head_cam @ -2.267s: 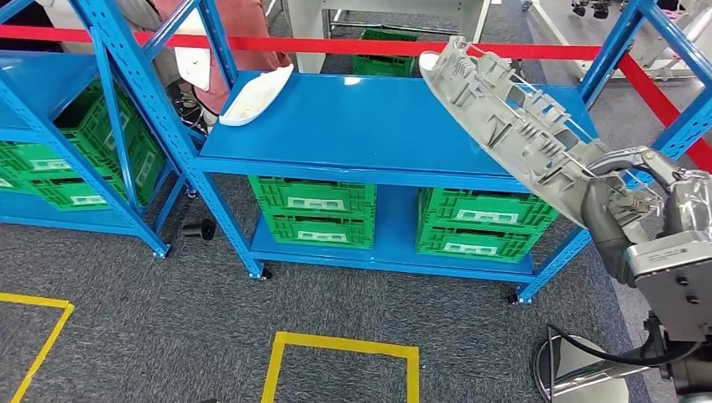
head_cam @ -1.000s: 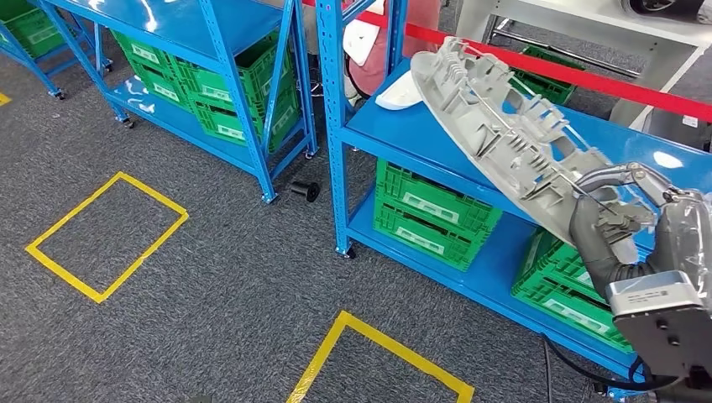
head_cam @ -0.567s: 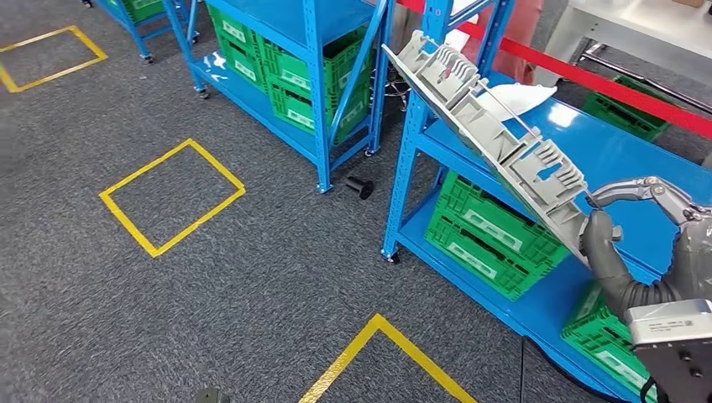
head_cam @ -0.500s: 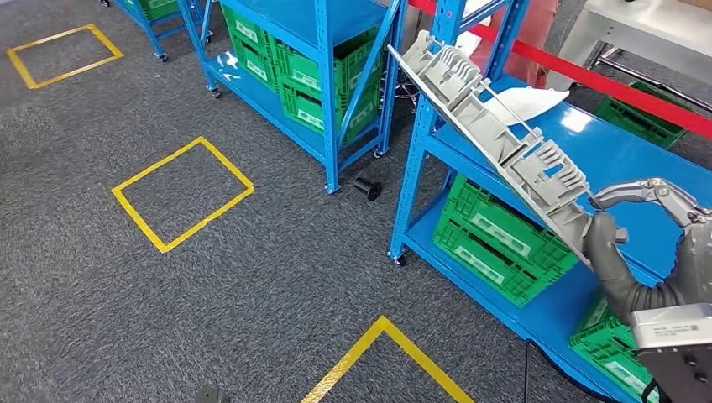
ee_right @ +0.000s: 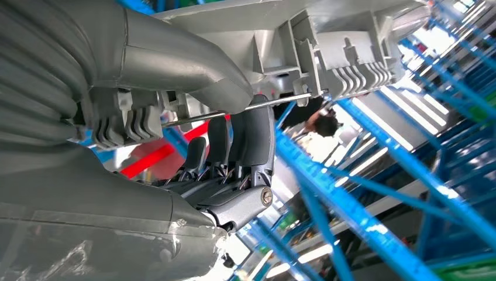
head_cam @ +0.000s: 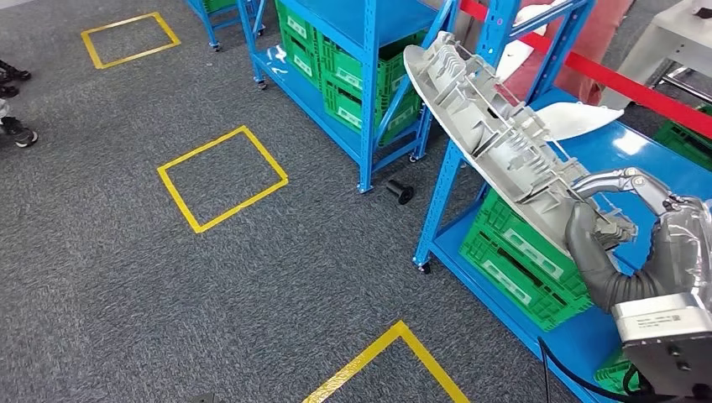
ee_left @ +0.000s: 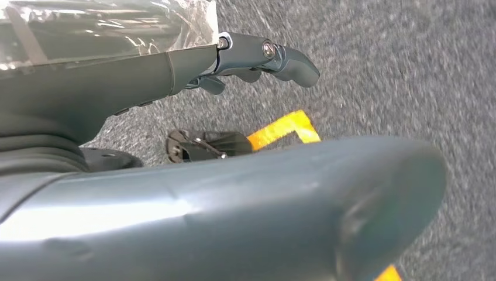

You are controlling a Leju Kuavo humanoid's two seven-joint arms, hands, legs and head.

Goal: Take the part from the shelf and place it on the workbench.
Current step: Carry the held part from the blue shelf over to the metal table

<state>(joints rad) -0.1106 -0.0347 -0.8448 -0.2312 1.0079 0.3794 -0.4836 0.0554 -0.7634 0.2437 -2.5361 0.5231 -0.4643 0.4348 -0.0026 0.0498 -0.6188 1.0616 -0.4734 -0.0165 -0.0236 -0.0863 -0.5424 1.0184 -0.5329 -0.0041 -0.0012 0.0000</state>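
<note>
Currently one grey part (head_cam: 495,143) in the right robot hand (head_cam: 600,231).

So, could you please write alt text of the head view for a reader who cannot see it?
The robot's right hand holds a long grey plastic part, tilted, in front of blue shelves with green crates. A white part lies on a shelf; the grey carpet has yellow tape squares.

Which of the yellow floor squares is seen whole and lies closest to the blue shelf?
The middle yellow square, left of the blue shelf; the others are farther or cut off.
</note>
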